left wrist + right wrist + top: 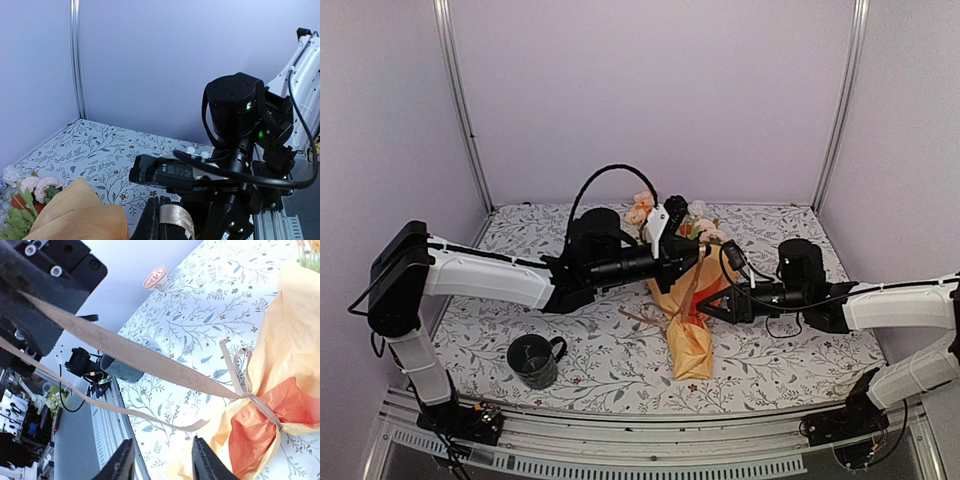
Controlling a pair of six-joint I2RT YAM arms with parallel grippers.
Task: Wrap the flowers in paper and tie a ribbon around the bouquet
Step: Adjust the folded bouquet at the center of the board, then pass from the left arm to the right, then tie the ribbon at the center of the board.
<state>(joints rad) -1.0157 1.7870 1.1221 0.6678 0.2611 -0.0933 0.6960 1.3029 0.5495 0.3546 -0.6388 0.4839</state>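
two strands of ribbon (150, 362) are seen, the upper one running from the knot cinched round the neck of the bouquet (688, 325), which is laid at mid-table with its flowers (700, 228) turned to the far side. the upper strand is drawn taut to the left claw (158, 220), which is pinched closed on it. the lower strand is draped slack just above the right claw (162, 445), whose fingers are parted with nothing between them. the bouquet's wide end is crossed by the left arm (490, 275). a dark mug (533, 360) is stood near the front edge of the table (800, 360), well apart from the mustard paper (295, 330).
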